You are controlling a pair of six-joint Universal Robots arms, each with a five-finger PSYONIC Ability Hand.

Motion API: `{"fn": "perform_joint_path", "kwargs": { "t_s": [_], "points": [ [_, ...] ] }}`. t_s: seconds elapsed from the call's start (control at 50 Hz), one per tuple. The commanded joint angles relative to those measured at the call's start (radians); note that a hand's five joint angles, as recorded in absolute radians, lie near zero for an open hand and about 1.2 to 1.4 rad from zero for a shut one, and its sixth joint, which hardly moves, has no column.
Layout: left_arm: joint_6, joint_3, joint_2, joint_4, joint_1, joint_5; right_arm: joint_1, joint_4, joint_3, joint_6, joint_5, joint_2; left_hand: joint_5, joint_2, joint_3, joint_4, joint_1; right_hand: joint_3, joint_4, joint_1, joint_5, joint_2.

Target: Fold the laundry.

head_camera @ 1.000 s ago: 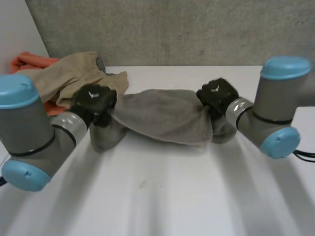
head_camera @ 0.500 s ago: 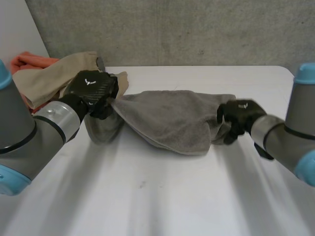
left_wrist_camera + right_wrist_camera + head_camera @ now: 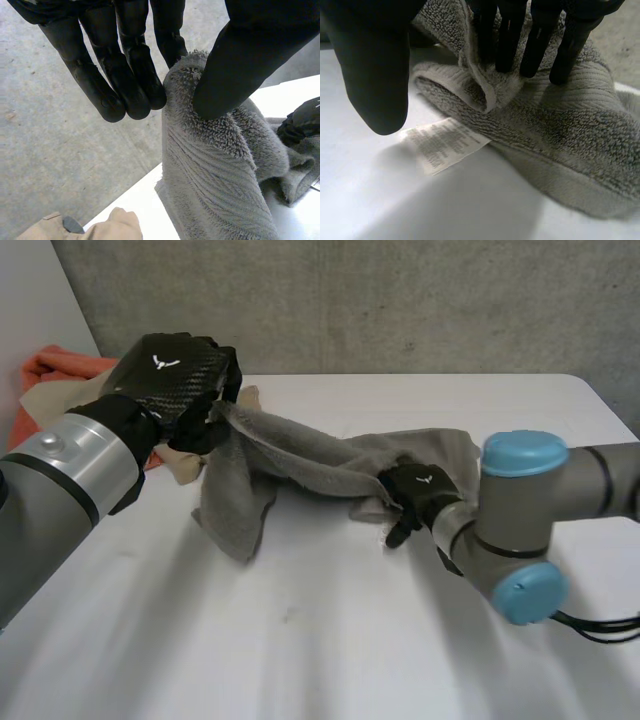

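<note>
Barely begun: my left hand (image 3: 175, 375) pinches one end of the towel (image 3: 290, 455) and holds it up. The rest is bunched on the tabletop (image 3: 300, 640) under my right hand (image 3: 415, 490), fingers (image 3: 507, 40) straight, thumb clear. No fold made yet; a pile (image 3: 60, 368) waits.

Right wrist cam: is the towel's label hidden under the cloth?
No, the white label sticks out from the grey towel and lies bare on the table near the right hand.
</note>
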Motion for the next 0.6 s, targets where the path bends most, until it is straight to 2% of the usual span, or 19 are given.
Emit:
{"fn": "perform_joint_path", "kwargs": {
  "t_s": [0.02,0.1,0.22,0.3,0.32,0.38,0.46,0.54,0.56,0.6],
  "points": [
    [-0.004,-0.003,0.004,-0.004,0.030,0.006,0.042,-0.012,-0.140,0.019,0.090,0.098,0.248,0.201,0.209,0.198,0.222,0.187,0.181,0.187,0.179,0.192],
    [-0.010,-0.012,0.010,-0.004,0.036,0.007,0.062,-0.052,-0.209,0.054,0.132,0.152,0.248,0.201,0.209,0.198,0.222,0.211,0.205,0.210,0.203,0.215],
    [-0.012,-0.015,0.015,-0.004,0.044,0.006,0.090,-0.071,-0.282,0.096,0.139,0.194,0.248,0.201,0.209,0.198,0.222,0.290,0.284,0.289,0.282,0.294],
    [-0.012,-0.014,0.015,-0.004,0.053,0.007,0.088,-0.072,-0.314,0.096,0.141,0.226,0.248,0.201,0.209,0.198,0.222,0.665,0.659,0.664,0.657,0.669],
    [-0.013,-0.014,0.018,-0.004,0.058,0.007,0.084,-0.066,-0.323,0.094,0.139,0.232,0.248,0.201,0.209,0.198,0.222,0.933,0.928,0.933,0.925,0.938],
    [-0.015,-0.011,0.021,-0.004,0.069,0.007,0.068,-0.056,-0.318,0.097,0.139,0.221,0.248,0.201,0.209,0.198,0.222,0.936,0.930,0.936,0.928,0.941],
    [-0.018,-0.009,0.029,0.002,0.093,0.004,0.013,-0.013,-0.253,0.064,0.118,0.111,0.248,0.201,0.209,0.198,0.222,0.936,0.930,0.936,0.928,0.941],
    [-0.010,-0.012,0.024,0.004,0.122,0.007,-0.099,0.035,-0.182,-0.128,0.012,-0.107,0.248,0.201,0.209,0.198,0.222,0.936,0.930,0.936,0.928,0.941],
    [-0.007,-0.011,0.020,0.005,0.133,0.013,-0.138,0.102,-0.161,-0.239,-0.052,-0.189,0.248,0.201,0.209,0.198,0.222,0.936,0.930,0.936,0.928,0.941],
    [0.001,-0.008,0.003,0.001,0.142,0.027,-0.174,0.182,-0.150,-0.336,-0.104,-0.260,0.248,0.201,0.209,0.198,0.222,0.936,0.930,0.936,0.928,0.941]
  ]
}}
